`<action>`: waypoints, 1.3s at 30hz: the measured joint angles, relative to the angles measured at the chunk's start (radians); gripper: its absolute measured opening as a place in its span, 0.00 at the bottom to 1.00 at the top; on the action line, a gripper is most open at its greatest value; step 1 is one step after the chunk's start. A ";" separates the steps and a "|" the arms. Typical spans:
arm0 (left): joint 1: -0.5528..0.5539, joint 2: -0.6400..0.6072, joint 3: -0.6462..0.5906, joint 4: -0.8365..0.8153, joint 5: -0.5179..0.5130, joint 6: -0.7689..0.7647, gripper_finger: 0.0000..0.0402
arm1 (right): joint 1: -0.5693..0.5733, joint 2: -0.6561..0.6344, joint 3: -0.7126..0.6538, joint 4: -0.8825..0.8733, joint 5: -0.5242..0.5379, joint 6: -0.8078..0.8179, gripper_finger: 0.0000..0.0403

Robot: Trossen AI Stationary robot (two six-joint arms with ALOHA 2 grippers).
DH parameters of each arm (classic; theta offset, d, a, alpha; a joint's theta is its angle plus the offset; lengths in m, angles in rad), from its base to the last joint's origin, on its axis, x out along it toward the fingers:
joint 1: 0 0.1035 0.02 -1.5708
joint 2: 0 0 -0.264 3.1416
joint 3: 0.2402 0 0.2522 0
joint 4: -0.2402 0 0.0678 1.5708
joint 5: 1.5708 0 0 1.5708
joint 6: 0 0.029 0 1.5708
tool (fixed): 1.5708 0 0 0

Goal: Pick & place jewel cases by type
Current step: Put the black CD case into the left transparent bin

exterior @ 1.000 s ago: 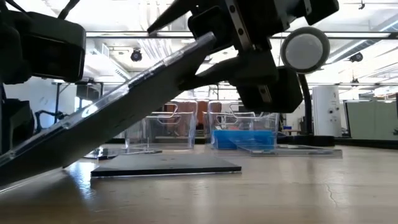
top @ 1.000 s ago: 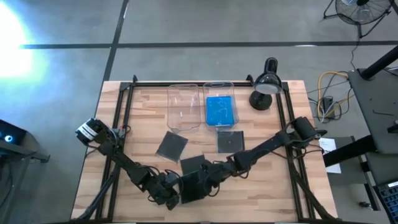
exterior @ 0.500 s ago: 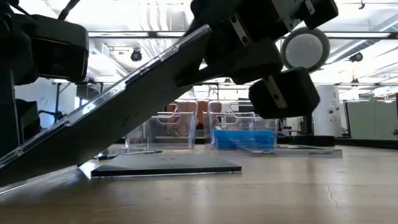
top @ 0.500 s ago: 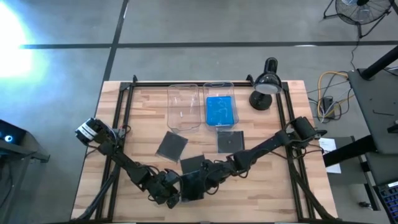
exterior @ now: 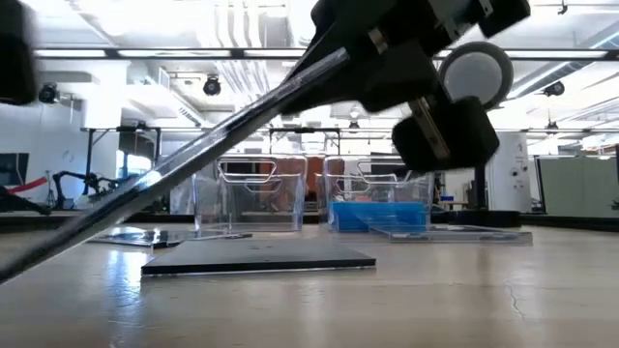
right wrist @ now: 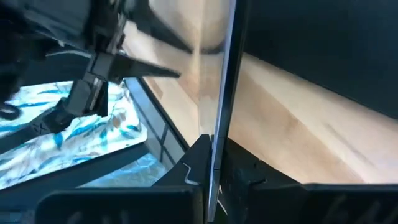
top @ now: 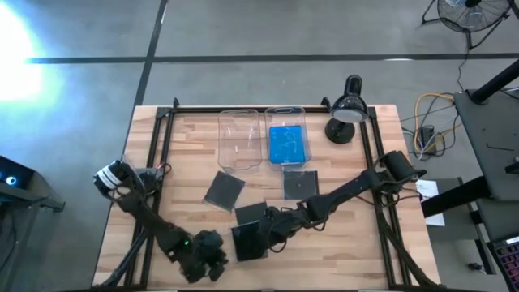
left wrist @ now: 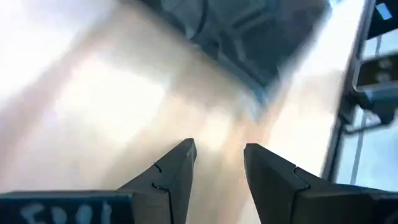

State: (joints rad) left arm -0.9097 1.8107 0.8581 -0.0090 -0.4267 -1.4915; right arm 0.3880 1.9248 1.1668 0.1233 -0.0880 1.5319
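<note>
My right gripper (top: 271,229) is shut on a dark jewel case (top: 247,242) near the table's front middle. In the low view this jewel case (exterior: 193,164) slants up to the gripper (exterior: 372,58). Three more dark cases lie flat: one (top: 223,191) to the left, one (top: 252,212) in the middle and one (top: 300,183) to the right. A blue case (top: 285,144) lies in the right clear bin (top: 285,111). My left gripper (top: 207,261) stands open at the near edge, left of the held case, with nothing between its fingers (left wrist: 177,165). My right gripper pinches the jewel case's right-hand edge (right wrist: 217,127) between its two fingers (right wrist: 198,163), one on each flat face. The fingers come from the table's right, slanting down. The case is tilted, high end in the gripper. Its low end (exterior: 29,261) runs out of the low view.
An empty clear bin (top: 240,139) stands beside the one with the blue case at the far middle. A black desk lamp (top: 347,109) stands at the far right. Black frame rails (top: 158,154) run along the table's left and right sides.
My right gripper has shut on the jewel case's raised edge. My left gripper has drawn back toward the table's near left. The case stays tilted in the right gripper alone.
</note>
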 joint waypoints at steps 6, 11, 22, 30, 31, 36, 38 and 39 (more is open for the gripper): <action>-0.102 0.004 0.015 -0.005 -0.168 -0.159 0.32 | -0.051 -0.144 -0.002 -0.134 0.126 -0.103 0.04; -0.100 0.004 0.015 -0.005 -0.197 -0.249 0.32 | -0.167 -0.289 0.004 -0.175 0.220 -0.238 0.03; -0.077 0.003 0.017 0.005 -0.220 -0.261 0.32 | -0.587 -0.224 0.059 -0.210 -0.088 -0.519 0.03; -0.068 0.002 0.019 0.008 -0.268 -0.327 0.32 | -0.687 -0.009 0.259 -0.299 -0.222 -0.552 0.07; -0.068 0.000 0.019 0.007 -0.276 -0.335 0.32 | -0.689 0.017 0.290 -0.325 -0.224 -0.566 0.10; -0.064 -0.026 0.020 -0.026 -0.367 -0.350 0.32 | -0.689 0.141 0.441 -0.532 -0.229 -0.620 0.26; -0.060 -0.050 0.020 -0.089 -0.394 -0.361 0.32 | -0.691 0.177 0.487 -0.601 -0.231 -0.645 0.32; -0.057 -0.064 0.020 -0.131 -0.401 -0.377 0.32 | -0.691 0.185 0.506 -0.623 -0.231 -0.664 0.35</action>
State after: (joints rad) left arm -0.9666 1.7464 0.8783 -0.1403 -0.8273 -1.8683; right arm -0.3029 2.1102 1.6731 -0.5002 -0.3187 0.8674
